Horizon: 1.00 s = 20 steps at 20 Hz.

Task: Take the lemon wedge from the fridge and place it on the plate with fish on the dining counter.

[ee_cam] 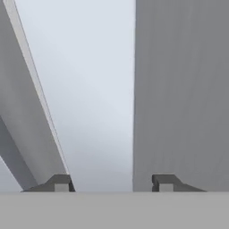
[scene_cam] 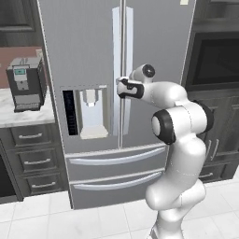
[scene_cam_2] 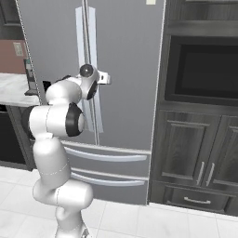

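Grey steel fridge (scene_cam: 93, 56) is shut, so the lemon wedge sits unseen inside. The hand (ee_cam: 110, 182), jaws partly open, straddles the upright right-door handle (ee_cam: 96, 89); nothing clamped yet.

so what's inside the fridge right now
Nothing inside can be seen: both upper doors and the two drawers of the fridge are shut. The gripper straddles a pale door handle, and its jaws look partly closed.
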Tool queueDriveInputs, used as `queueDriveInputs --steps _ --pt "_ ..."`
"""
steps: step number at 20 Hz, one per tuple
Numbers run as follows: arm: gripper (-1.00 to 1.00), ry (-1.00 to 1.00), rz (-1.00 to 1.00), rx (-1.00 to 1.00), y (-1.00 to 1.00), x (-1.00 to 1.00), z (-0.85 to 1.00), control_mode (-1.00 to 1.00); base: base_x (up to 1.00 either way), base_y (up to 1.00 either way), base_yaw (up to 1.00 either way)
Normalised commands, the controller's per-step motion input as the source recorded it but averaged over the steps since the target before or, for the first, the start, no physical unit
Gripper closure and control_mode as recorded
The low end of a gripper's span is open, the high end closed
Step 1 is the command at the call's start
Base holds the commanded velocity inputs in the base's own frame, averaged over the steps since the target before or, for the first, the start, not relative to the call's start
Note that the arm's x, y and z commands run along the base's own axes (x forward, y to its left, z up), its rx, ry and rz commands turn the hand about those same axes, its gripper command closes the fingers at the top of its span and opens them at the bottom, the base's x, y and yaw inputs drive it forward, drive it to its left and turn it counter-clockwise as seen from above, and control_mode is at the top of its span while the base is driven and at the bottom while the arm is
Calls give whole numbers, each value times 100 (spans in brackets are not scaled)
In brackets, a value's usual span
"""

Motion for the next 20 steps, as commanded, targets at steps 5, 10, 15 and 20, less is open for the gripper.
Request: queueDriveInputs --steps 5,10,15,20 --pt "100 1 0 -1 0 1 0 -100 0 0 0" --pt "100 0 0 -1 -4 -8 0 -100 0 0 0" --pt "100 0 -9 0 -62 -64 0 -100 0 0 0" --pt "100 -1 -11 0 -93 -84 0 -100 0 0 0"
